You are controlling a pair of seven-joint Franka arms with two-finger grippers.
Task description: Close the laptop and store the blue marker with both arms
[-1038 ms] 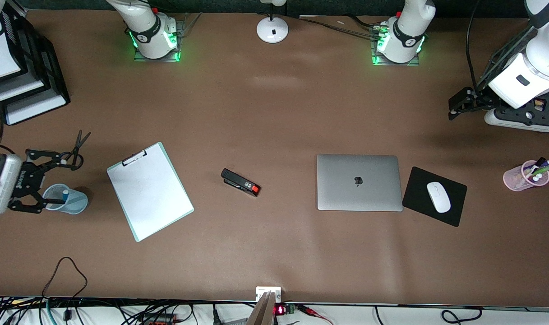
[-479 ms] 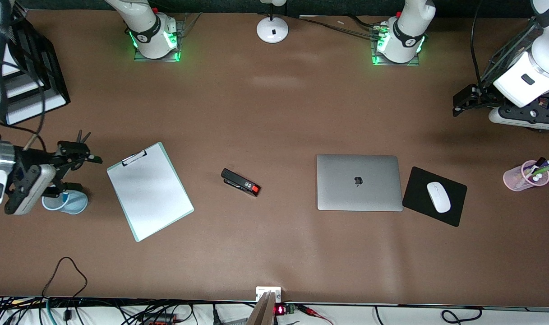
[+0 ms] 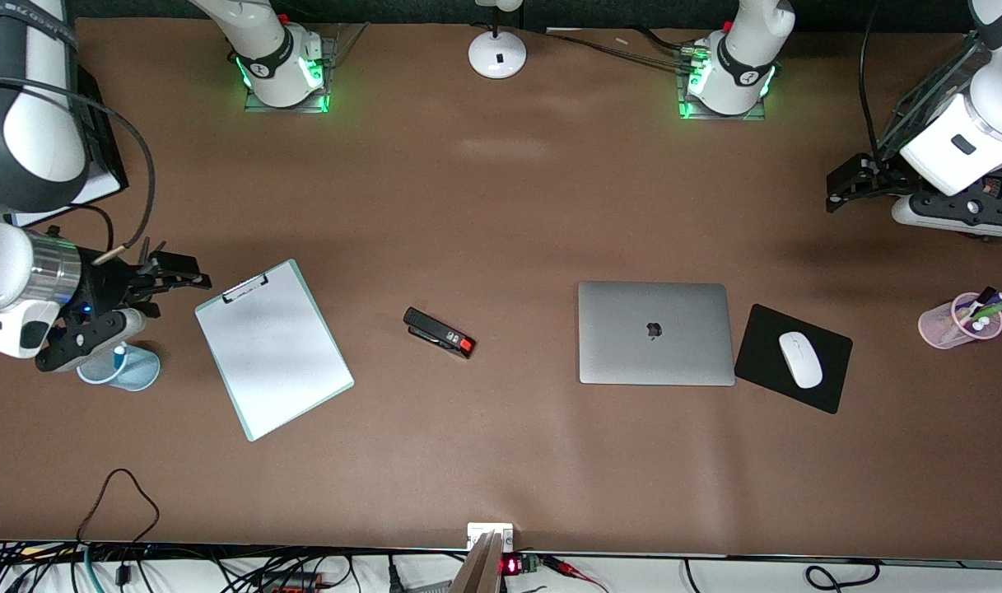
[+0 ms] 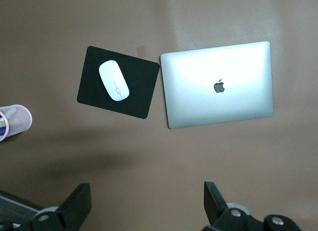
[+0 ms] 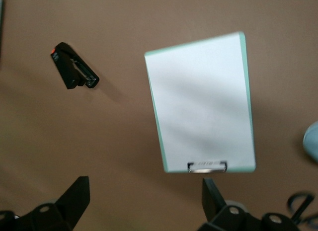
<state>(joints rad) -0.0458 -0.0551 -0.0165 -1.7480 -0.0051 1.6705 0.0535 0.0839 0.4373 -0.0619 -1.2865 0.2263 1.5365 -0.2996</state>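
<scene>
Both steps look done: the laptop (image 3: 655, 333) lies shut mid-table toward my left arm's end, and the blue marker (image 3: 119, 356) stands in the pale blue cup (image 3: 122, 369) near the right arm's edge. My right gripper (image 3: 159, 284) hangs released beside the cup; my left gripper (image 3: 846, 188) waits spread by the other edge. Next, I judge, only parking. Brown worktop.

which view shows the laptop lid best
The left wrist view: the laptop fills much of it, shut, logo clear, beside the mouse pad. The front view shows the laptop whole but smaller. The right wrist view misses it, showing mainly the clipboard and stapler.
</scene>
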